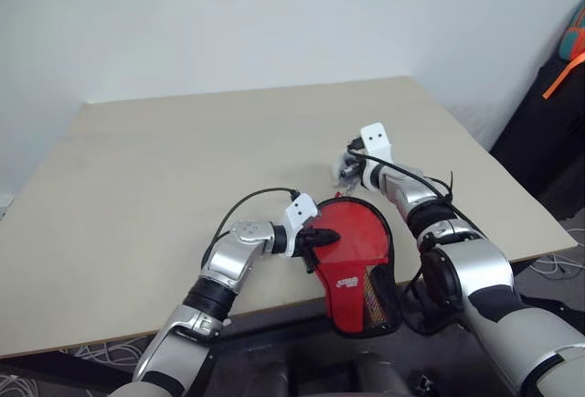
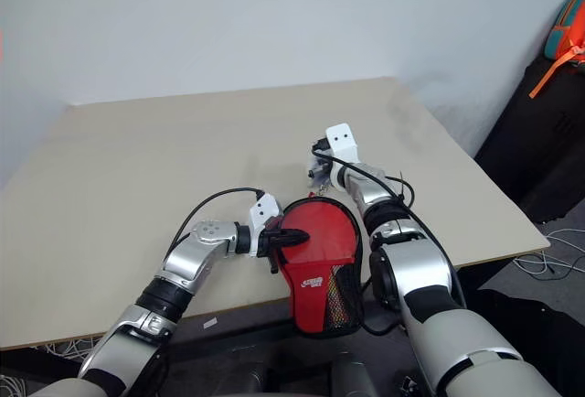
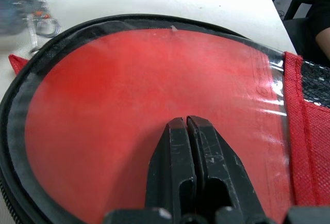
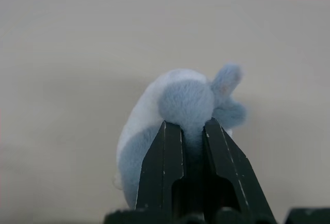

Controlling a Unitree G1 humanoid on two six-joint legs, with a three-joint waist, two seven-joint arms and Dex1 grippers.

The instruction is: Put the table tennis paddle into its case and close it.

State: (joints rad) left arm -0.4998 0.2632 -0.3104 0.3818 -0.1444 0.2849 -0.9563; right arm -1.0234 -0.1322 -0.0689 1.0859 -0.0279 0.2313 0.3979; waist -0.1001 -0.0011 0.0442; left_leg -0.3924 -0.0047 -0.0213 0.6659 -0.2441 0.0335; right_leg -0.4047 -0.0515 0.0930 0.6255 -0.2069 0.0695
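Nearest, at the table's (image 1: 137, 187) front edge: case (image 1: 366, 301), red, mesh end hanging past the edge, paddle (image 3: 154, 90) inside. Left gripper (image 3: 186, 123) shut, fingertips resting on the paddle's red face. Farther back, right gripper (image 4: 185, 128) pinching a fuzzy pale-blue toy (image 4: 175, 105).

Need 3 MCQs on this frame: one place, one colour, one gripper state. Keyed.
1. Where does the red paddle-shaped fabric case lie?
A. table's far edge
B. table's near edge, overhanging
C. floor

2. Colour of the small fuzzy plush lump?
A. pale bluish-white
B. green
C. black

3. The right gripper is:
A. wide open, nothing in it
B. shut on the case
C. shut on the plush lump

B: the case's mesh end hangs past the beige table edge.
A: the right wrist view shows pale blue fuzz.
C: its black fingers pinch the plush.
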